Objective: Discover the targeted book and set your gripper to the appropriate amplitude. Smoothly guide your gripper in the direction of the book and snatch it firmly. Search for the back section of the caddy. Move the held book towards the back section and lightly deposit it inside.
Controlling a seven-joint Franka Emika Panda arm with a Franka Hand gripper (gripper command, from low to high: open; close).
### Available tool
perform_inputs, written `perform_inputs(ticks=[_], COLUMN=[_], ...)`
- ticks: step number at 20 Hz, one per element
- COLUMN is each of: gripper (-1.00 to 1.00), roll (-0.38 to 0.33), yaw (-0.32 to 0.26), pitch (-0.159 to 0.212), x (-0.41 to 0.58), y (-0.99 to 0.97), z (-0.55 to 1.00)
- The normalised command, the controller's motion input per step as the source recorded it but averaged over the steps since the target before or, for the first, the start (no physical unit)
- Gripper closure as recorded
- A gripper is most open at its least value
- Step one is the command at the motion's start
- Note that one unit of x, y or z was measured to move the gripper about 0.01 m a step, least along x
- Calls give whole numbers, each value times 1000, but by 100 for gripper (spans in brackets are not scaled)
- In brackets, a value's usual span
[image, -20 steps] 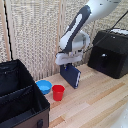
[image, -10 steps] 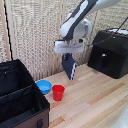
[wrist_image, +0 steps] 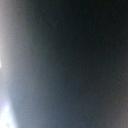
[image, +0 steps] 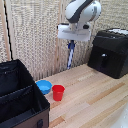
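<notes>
The pincer [image: 71,44] is clamped on the top edge of the book [image: 70,56], which hangs edge-on beneath it, well above the desk [image: 95,100]. The wrist view is apparently only a dark blur.

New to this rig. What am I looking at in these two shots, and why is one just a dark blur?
The exterior view, from a camera off the arm, shows a bulky white robot arm above a light wooden table. Its tool, the grasping end, hangs in the air clamped on a thin dark navy-blue book, seen nearly edge-on. On the table: a large black fabric caddy with dividers, a small blue bowl, a red cup and a black hard-shelled machine. The other picture comes from a camera on the wrist; something fills it as a dark blur, probably the book.
</notes>
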Motion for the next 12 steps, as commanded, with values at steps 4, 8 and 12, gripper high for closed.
perform_inputs(ticks=[4, 8, 12], gripper=[100, 100, 100], roll=[146, 164, 173], yaw=[-239, -186, -137], pitch=[-4, 7, 32], x=[-26, -15, 0], y=[136, 240, 365], z=[552, 426, 374])
